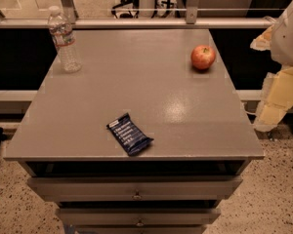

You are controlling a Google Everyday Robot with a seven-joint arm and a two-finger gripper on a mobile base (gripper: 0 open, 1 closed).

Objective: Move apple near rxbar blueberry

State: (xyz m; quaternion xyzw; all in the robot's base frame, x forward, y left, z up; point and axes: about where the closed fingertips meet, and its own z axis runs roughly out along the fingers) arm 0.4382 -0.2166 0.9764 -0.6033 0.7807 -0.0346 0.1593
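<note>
The red apple point(203, 57) with yellowish patches sits on the grey tabletop point(136, 82) near its far right corner. The rxbar blueberry point(129, 134), a flat dark navy bar with white text lines, lies near the front edge, left of centre and turned diagonally. The two are well apart. My arm hangs at the right edge of the view, off the table's right side. My gripper point(269, 117) is at its lower end, above table-top level, right of the apple and touching nothing.
A clear plastic water bottle point(64, 40) stands upright at the far left corner. The table has drawers point(136, 194) under its front edge. A rail and glass partition run behind it. Speckled floor lies on both sides.
</note>
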